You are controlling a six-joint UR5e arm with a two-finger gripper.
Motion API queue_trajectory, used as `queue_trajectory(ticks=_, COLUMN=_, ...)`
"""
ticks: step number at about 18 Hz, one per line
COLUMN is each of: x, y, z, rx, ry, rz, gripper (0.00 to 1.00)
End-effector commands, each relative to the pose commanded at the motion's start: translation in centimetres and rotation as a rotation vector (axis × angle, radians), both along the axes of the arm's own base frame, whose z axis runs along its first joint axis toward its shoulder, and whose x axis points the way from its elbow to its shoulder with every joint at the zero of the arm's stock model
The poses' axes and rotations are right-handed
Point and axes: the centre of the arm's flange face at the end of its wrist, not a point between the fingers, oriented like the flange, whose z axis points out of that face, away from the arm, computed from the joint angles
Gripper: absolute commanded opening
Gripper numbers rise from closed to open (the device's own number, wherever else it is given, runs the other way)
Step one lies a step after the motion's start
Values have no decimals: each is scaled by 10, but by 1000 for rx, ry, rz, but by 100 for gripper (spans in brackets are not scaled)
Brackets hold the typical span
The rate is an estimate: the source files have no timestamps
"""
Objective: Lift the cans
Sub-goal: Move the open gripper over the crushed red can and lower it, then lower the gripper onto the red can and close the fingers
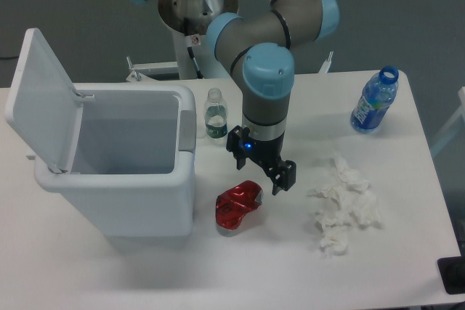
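Observation:
A crushed shiny red can [237, 207] lies on the white table just right of the bin, its silver end toward the front. My gripper [260, 170] hangs open well above the can, slightly behind and to the right of it. Nothing is between the fingers, and the can is not touched.
An open white bin [123, 161] with its lid up stands at the left. A small clear bottle with a green label [215, 115] stands behind the gripper. A blue-labelled plastic bottle [373, 101] is at the far right. Crumpled white tissue [345, 205] lies right of the can.

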Motion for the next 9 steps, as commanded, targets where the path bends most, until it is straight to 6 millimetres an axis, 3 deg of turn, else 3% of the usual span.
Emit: queue_trajectory(ticks=9, x=-2, y=4, z=-44, rx=-51, ry=-59, rz=13, gripper=100)
